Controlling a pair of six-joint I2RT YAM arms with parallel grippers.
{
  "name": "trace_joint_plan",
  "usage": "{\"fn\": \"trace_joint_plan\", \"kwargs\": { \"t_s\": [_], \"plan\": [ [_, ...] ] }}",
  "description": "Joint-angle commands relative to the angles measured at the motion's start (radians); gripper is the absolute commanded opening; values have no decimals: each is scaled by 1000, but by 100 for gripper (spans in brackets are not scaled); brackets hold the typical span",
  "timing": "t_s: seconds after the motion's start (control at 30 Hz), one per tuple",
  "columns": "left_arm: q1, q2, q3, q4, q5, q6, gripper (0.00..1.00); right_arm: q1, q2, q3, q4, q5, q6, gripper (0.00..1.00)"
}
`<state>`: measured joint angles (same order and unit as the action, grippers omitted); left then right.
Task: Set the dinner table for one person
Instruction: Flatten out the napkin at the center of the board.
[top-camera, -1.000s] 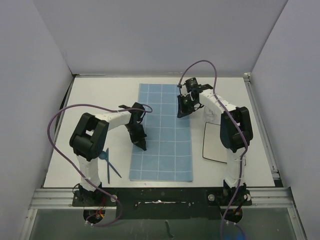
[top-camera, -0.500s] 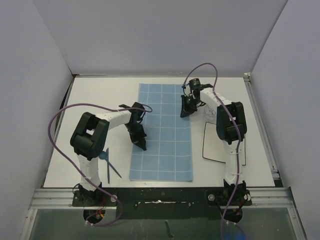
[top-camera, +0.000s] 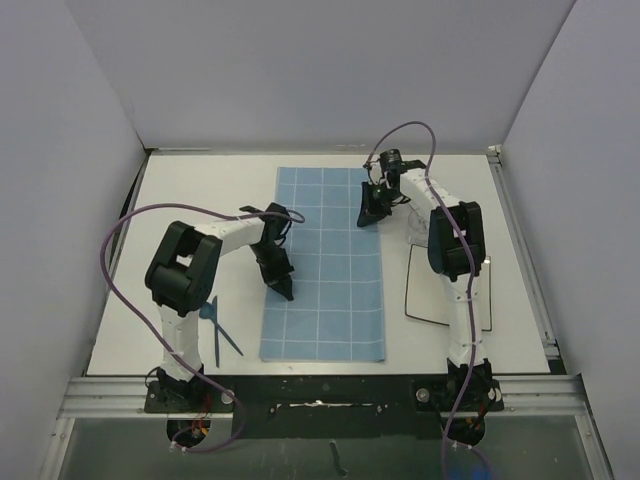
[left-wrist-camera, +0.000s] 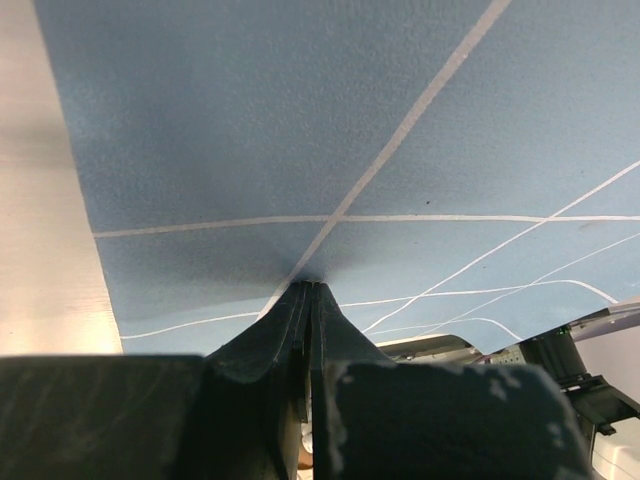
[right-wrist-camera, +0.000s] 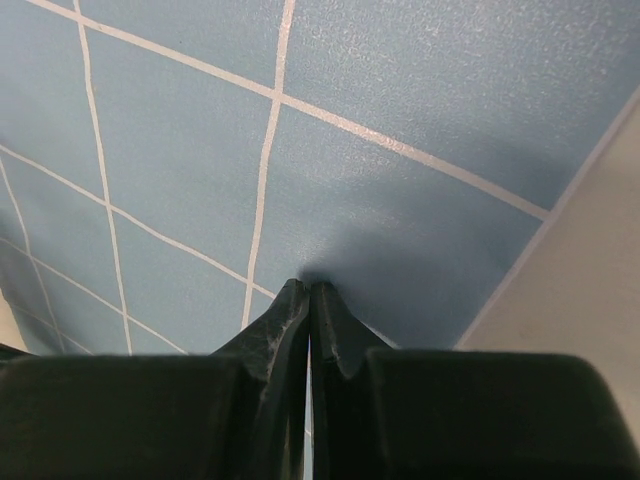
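Note:
The white dinner table (top-camera: 190, 200) carries a blue white-gridded cloth mat (top-camera: 325, 265) lying flat in its middle. My left gripper (top-camera: 283, 290) is shut, with its tips pressed on the mat near its left edge. In the left wrist view the closed tips (left-wrist-camera: 310, 285) touch the blue cloth (left-wrist-camera: 300, 120). My right gripper (top-camera: 367, 218) is shut, with its tips on the mat near its far right edge. The right wrist view shows the closed tips (right-wrist-camera: 308, 285) on the cloth (right-wrist-camera: 380, 100), beside bare table (right-wrist-camera: 590, 260).
Blue utensils (top-camera: 222, 330) lie on the table left of the mat, by the left arm's base. A white plate with a dark rim (top-camera: 445, 290) sits right of the mat under the right arm. A black rail (top-camera: 320, 385) runs along the near edge.
My right gripper has shifted a little toward the far edge and its arm has folded in closer. The left gripper and the mat have hardly moved.

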<state>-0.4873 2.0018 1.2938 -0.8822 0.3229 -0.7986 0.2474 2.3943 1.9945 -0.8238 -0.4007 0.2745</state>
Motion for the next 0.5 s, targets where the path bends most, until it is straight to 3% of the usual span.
{"fn": "trace_joint_plan", "kwargs": {
  "t_s": [0.0,0.47],
  "plan": [
    [-5,113,41,220,-110,15,0,-18,81,9,60,87,-23,0],
    [-10,147,113,208,-105,16,0,-40,99,36,51,73,-19,0]
  ]
}}
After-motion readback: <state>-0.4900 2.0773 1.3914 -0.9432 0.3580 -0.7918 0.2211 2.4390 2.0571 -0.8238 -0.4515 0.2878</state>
